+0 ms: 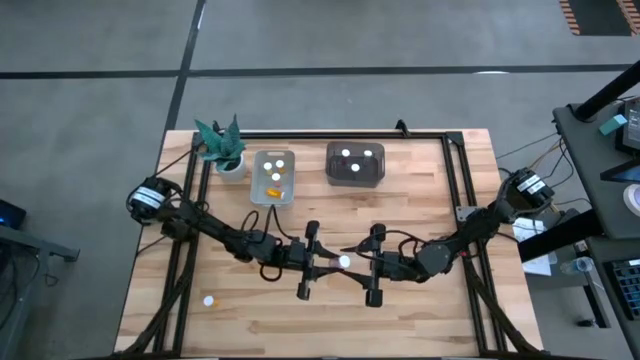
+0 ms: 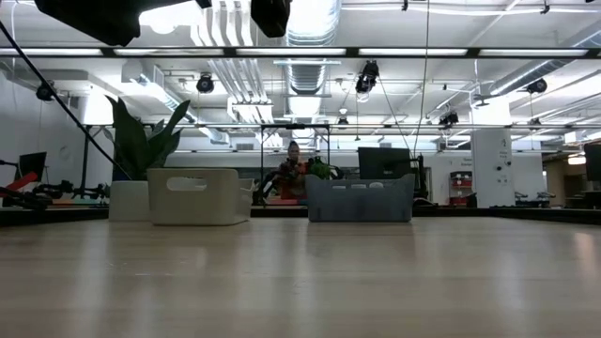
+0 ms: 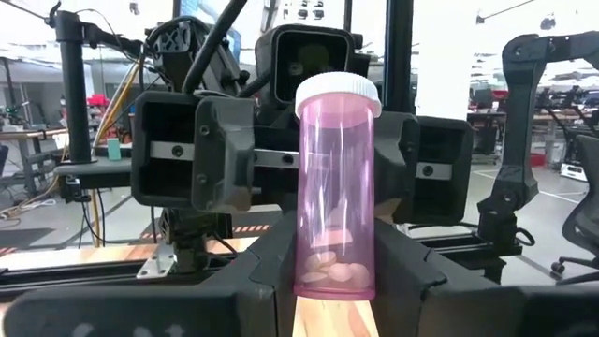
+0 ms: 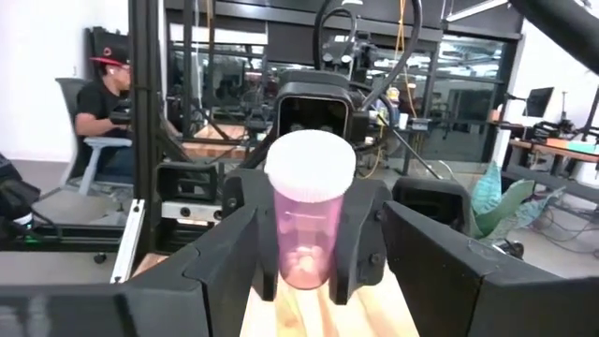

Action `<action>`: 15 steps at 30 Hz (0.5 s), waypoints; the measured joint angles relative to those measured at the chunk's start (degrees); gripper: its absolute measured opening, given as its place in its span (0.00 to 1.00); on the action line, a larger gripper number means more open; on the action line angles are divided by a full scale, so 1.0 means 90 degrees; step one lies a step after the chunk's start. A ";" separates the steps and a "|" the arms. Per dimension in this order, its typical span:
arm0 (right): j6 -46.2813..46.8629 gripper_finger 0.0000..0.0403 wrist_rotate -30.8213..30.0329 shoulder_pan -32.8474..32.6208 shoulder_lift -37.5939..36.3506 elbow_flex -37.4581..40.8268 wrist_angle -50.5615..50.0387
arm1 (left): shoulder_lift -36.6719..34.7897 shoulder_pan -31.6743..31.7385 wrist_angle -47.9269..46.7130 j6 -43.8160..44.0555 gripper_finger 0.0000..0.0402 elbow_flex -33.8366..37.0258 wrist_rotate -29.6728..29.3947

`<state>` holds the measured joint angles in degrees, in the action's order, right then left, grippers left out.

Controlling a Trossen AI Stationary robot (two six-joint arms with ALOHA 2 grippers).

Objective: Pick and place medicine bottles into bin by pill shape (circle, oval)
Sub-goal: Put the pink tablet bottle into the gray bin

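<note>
Left wrist view shows our left gripper (image 3: 334, 281) pinching a bottle (image 3: 337, 187) upright by its base, pills lying at the bottom. We hold it up in the table's middle, facing the right gripper (image 4: 318, 262), probably so the wrist cameras can read the pill shape. Its fingers stand spread on both sides of the bottle, seemingly without touching. Other bottles already lie in the white bin (image 1: 256, 195) and the grey bin (image 1: 332, 178).

No legible text anywhere.

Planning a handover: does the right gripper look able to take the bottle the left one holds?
Probably yes: the right gripper, open, flanks the bottle held by the left gripper, with nothing between.
</note>
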<state>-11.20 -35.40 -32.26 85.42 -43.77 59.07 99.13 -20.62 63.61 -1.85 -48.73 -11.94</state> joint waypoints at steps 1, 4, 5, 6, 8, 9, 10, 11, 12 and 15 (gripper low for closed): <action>-0.0002 0.54 0.0002 0.0007 0.0007 0.0000 0.0000 | 0.0000 0.0000 -0.0003 -0.0002 0.21 0.0000 0.0000; -0.0027 0.51 0.0005 0.0020 0.0010 0.0000 -0.0004 | 0.0000 0.0000 0.0037 -0.0003 0.21 0.0000 0.0000; -0.0032 0.50 0.0005 0.0021 0.0010 0.0000 -0.0004 | 0.0000 0.0000 0.0041 -0.0005 0.21 -0.0002 0.0000; -0.0034 0.48 0.0005 0.0030 0.0010 0.0000 -0.0007 | 0.0000 0.0000 0.0040 -0.0005 0.21 -0.0002 0.0000; -0.0036 0.43 0.0003 0.0035 0.0010 0.0000 -0.0017 | 0.0000 0.0000 0.0034 -0.0005 0.21 -0.0002 -0.0002; -0.0036 0.41 0.0007 0.0037 0.0010 0.0000 -0.0015 | 0.0000 0.0000 0.0033 -0.0005 0.21 -0.0002 -0.0006; -0.0036 0.39 0.0004 0.0047 0.0010 0.0000 -0.0015 | 0.0000 0.0000 0.0034 -0.0005 0.21 -0.0002 -0.0005; -0.0036 0.37 0.0002 0.0049 0.0010 0.0000 -0.0017 | 0.0000 0.0000 0.0034 -0.0005 0.21 -0.0002 -0.0005; -0.0036 0.35 0.0002 0.0049 0.0010 0.0000 -0.0022 | 0.0000 0.0000 0.0033 -0.0005 0.21 -0.0002 -0.0005; -0.0036 0.30 0.0020 0.0061 0.0010 0.0000 -0.0026 | 0.0000 0.0000 0.0034 -0.0003 0.21 -0.0002 -0.0032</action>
<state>-11.53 -35.21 -31.70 85.52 -43.77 58.84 99.13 -20.62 63.92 -1.88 -48.75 -12.24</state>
